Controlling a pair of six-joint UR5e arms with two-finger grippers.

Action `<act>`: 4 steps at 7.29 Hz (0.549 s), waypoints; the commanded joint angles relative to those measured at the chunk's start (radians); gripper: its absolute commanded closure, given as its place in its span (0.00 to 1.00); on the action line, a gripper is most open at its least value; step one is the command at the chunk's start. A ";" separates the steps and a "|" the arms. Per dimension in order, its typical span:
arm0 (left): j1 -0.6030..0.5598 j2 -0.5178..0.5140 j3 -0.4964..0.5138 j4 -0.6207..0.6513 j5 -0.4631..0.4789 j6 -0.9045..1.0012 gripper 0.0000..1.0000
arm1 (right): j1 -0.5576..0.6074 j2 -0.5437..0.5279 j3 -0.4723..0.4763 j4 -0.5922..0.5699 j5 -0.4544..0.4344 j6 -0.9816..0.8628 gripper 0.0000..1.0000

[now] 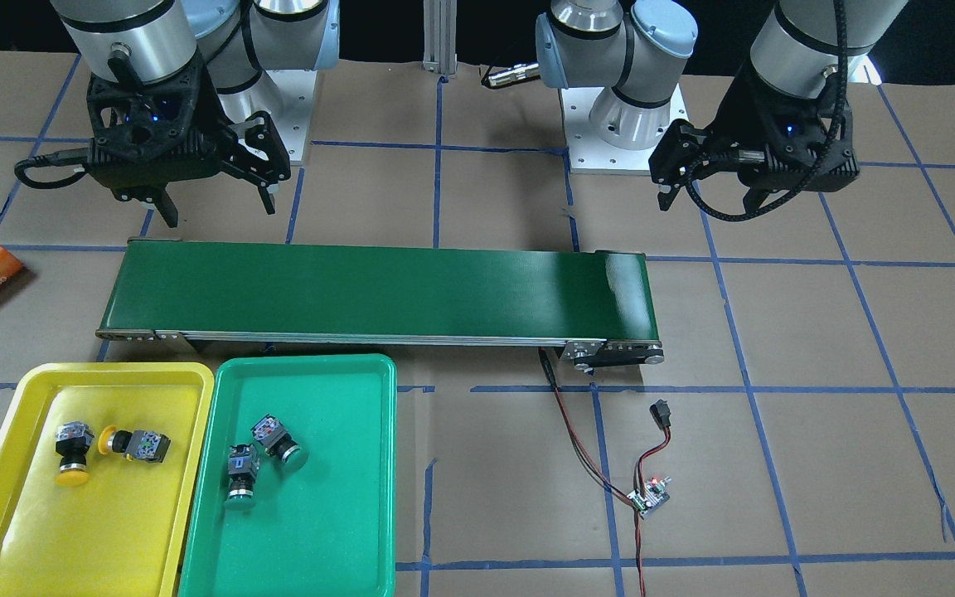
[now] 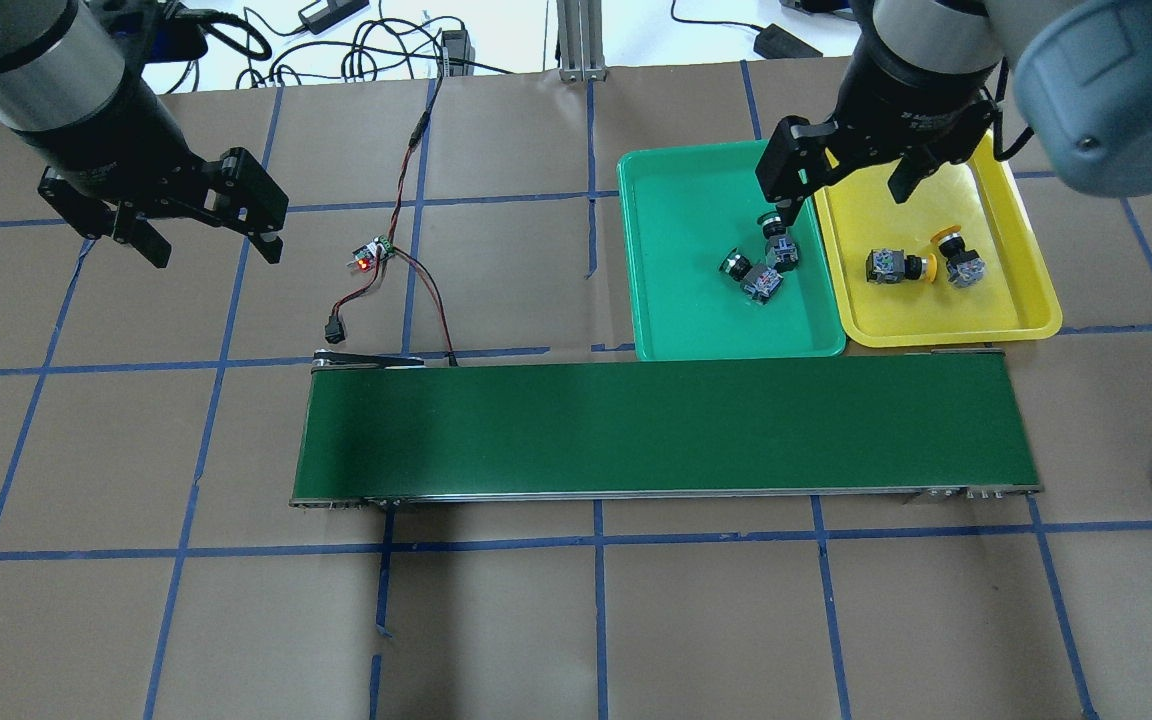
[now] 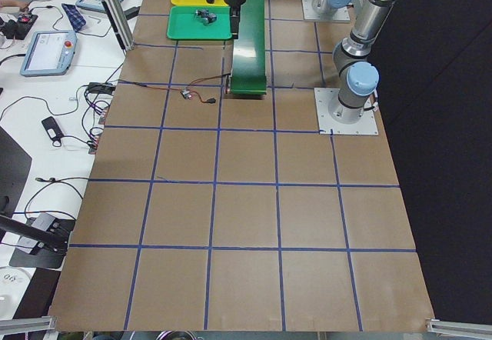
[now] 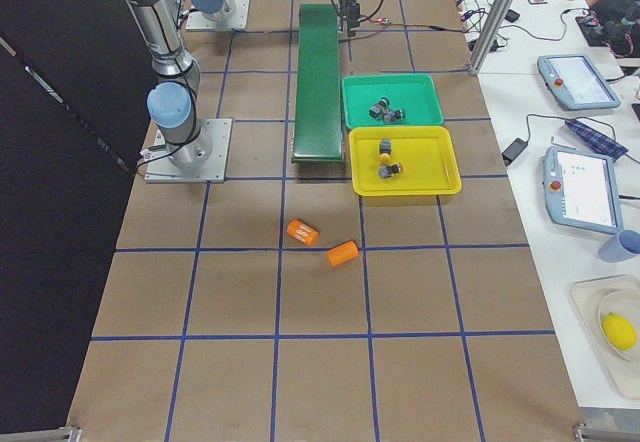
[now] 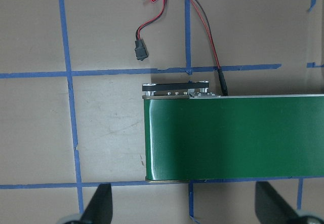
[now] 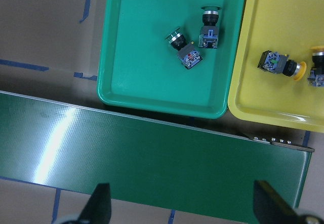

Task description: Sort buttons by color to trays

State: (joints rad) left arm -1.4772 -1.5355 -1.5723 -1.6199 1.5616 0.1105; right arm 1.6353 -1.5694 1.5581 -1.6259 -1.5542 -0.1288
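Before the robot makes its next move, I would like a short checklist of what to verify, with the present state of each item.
1. Both green buttons lie inside the green tray: ok.
2. Both yellow buttons lie inside the yellow tray: ok.
3. The conveyor belt carries no button: ok.
4. The left claw is open and empty: ok.
5. The right claw is open and empty, raised above the trays: ok.
6. Whether the belt is running: cannot tell.
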 commanded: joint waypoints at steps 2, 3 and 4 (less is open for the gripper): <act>0.000 0.000 0.000 0.000 0.000 0.000 0.00 | 0.008 -0.023 0.017 -0.009 -0.017 0.075 0.00; 0.000 0.000 0.000 0.000 0.000 0.000 0.00 | 0.008 -0.024 0.017 -0.008 -0.017 0.206 0.00; 0.000 0.000 0.000 0.001 0.000 0.000 0.00 | 0.017 -0.024 0.004 0.006 -0.018 0.240 0.00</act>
State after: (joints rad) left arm -1.4772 -1.5355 -1.5723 -1.6196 1.5616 0.1105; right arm 1.6451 -1.5930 1.5719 -1.6294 -1.5710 0.0364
